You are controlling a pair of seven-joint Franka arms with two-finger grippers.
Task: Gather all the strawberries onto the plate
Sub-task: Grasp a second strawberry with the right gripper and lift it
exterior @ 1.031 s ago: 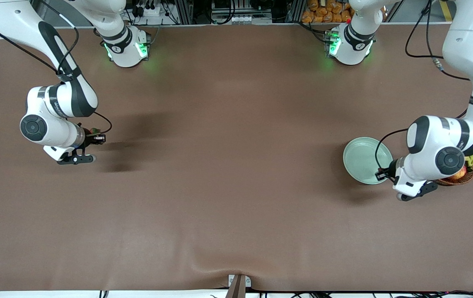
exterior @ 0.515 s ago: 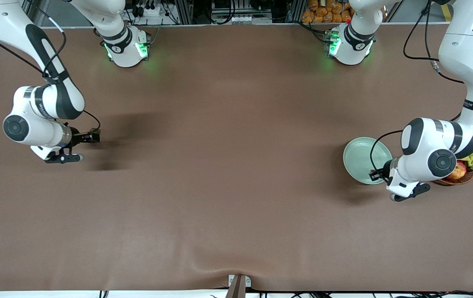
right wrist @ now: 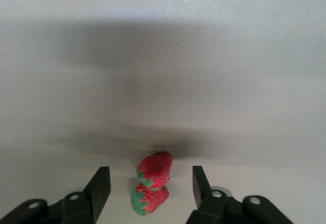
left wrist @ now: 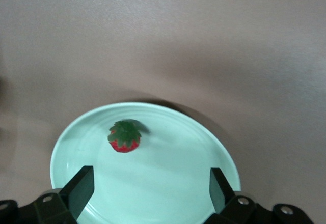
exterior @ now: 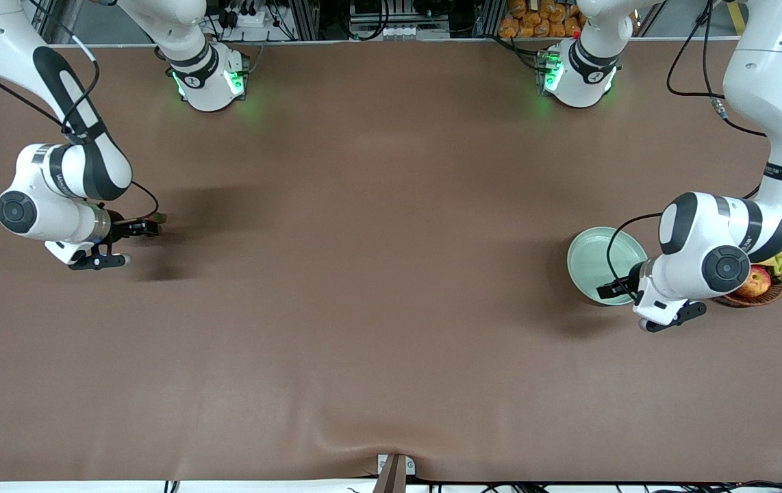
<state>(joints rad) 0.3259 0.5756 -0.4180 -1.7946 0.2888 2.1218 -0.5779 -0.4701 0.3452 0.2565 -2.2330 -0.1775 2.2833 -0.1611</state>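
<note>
Strawberry (left wrist: 125, 137) lies in the plate (left wrist: 214, 142) under the wide-open, empty left claw (left wrist: 147, 186), while the right claw (right wrist: 147, 183) straddles two strawberries (right wrist: 152, 182) on the bench (exterior: 377, 274), fingers spread to pinch.

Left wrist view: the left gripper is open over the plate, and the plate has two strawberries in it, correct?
Not quite. The left gripper is open over the plate, but the left wrist view shows only one strawberry in it. The other two strawberries lie together on the table under the open right gripper.
</note>
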